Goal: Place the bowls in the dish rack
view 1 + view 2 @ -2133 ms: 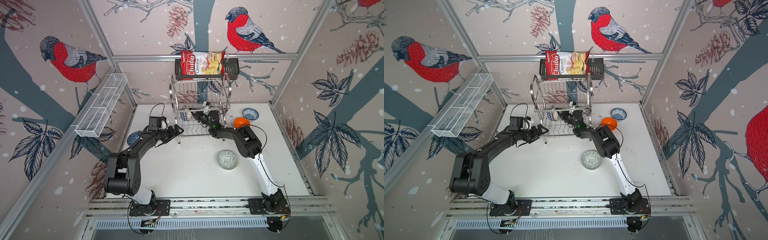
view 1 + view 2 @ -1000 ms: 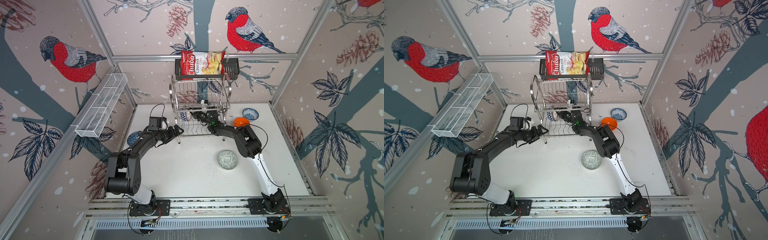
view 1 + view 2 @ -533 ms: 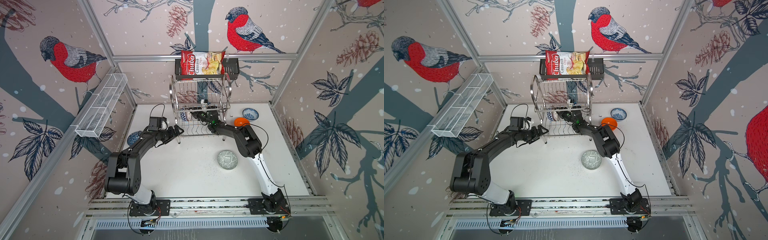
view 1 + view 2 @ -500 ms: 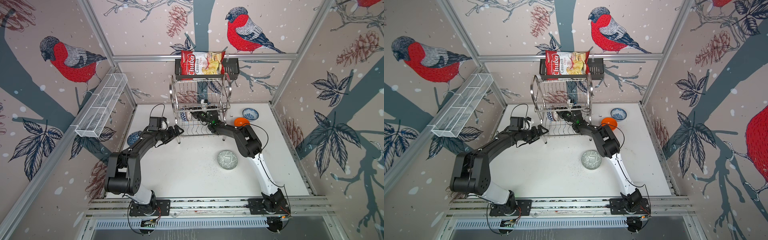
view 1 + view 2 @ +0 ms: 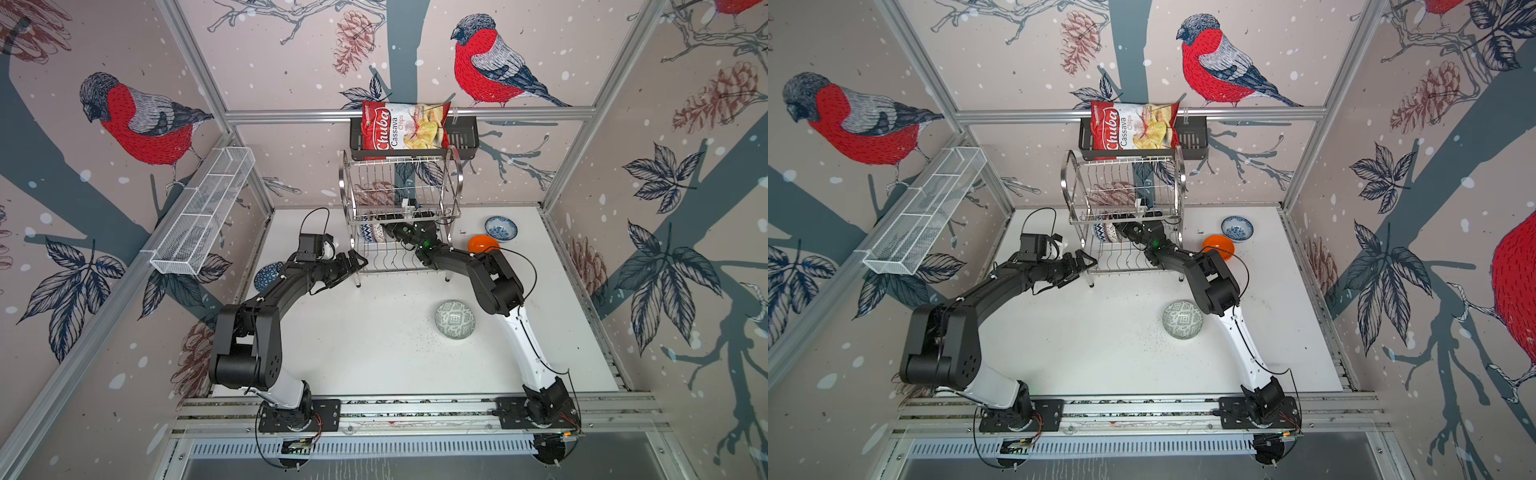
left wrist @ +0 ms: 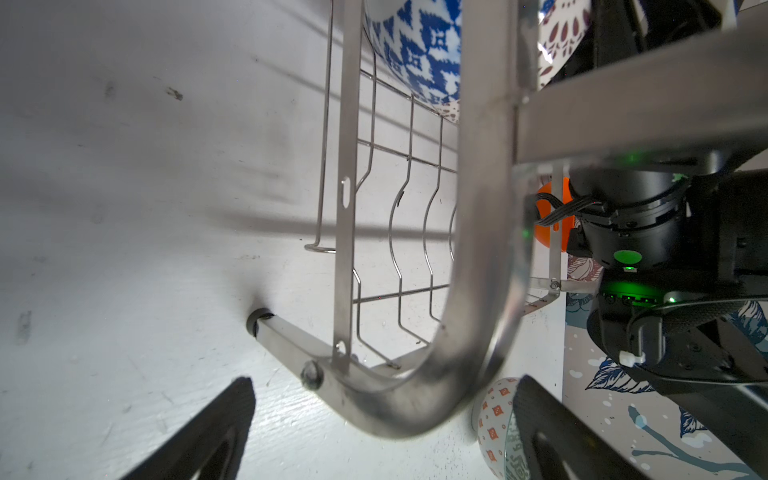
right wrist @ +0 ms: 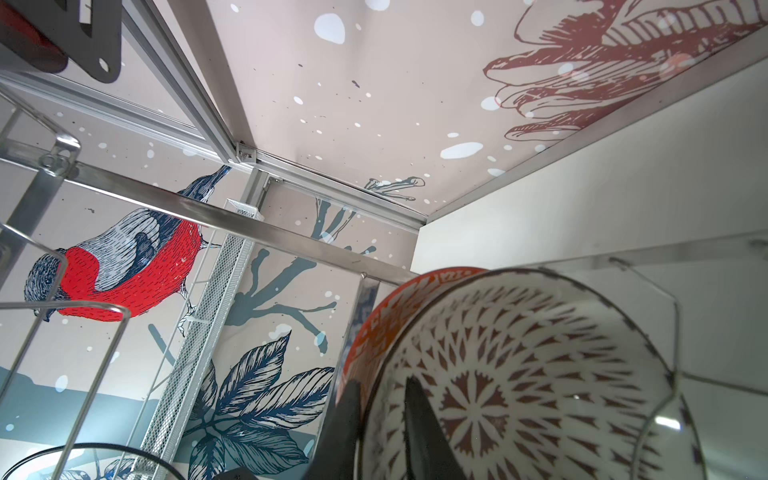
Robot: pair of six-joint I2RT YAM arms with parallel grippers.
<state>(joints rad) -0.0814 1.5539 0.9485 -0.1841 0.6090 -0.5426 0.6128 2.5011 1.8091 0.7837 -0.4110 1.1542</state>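
Dish rack [image 5: 401, 195] wires crowd right claw [image 7: 381, 380] astride a bowl [image 7: 519, 374] rim, grip unclear; left claw [image 6: 384, 379] agape.

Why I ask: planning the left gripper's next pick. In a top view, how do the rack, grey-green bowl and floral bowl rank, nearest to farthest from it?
1. Rack: the left gripper sits at its front-left corner.
2. Grey-green bowl: farther front, to the right.
3. Floral bowl: back right.
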